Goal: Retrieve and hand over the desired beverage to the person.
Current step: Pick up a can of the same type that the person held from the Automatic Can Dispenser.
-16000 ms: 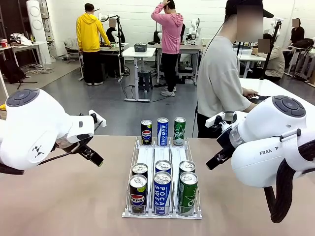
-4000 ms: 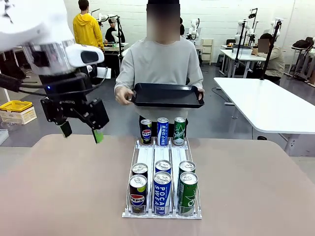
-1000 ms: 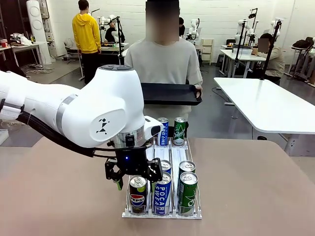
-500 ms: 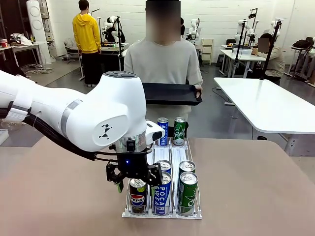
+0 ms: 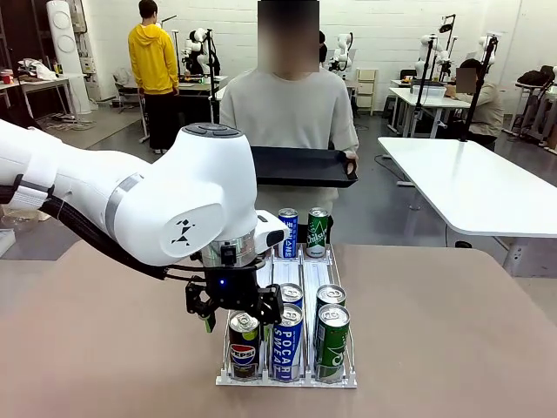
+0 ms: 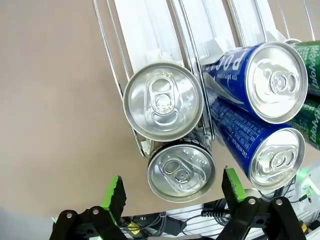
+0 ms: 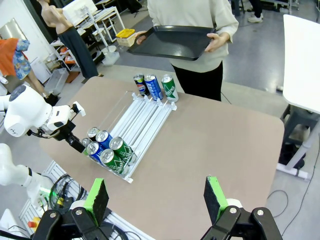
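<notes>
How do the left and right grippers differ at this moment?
Height: the left gripper hangs low, just over the front Pepsi can in the rack; the right gripper sits high above the table. Target: the left gripper points down at that can; the right gripper points at bare tabletop, well away from the rack. Both are open and hold nothing.

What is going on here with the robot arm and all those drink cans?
The left gripper hangs over the wire rack on the table, jaws open on either side of the front Pepsi can in the left lane, not closed on it. The person stands at the far side holding a black tray with both hands. The right gripper is open high above the table, holding nothing.
</notes>
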